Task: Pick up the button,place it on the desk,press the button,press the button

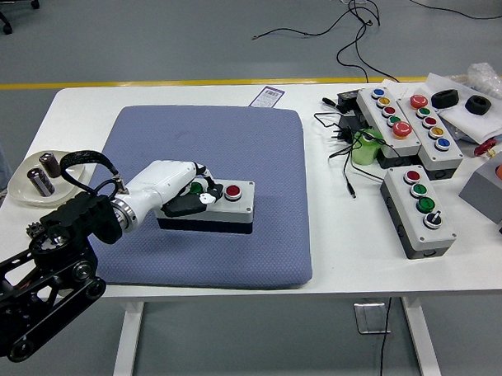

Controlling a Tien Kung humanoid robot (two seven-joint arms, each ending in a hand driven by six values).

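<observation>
A grey button box [214, 207] with a green and a red button [232, 191] lies on the blue mat [210, 189]. My left hand [189, 193], white with black fingers, rests on the box's left half. Its fingers are curled down over the green button, which is mostly covered. The red button is uncovered, just right of the fingertips. My right arm is out of view.
Three more button boxes [420, 208] and tangled cables [348, 139] lie at the table's right. A white dish [38, 180] with small cylinders sits at the left edge. A grey block [486, 192] and black rings [478, 104] are at the far right.
</observation>
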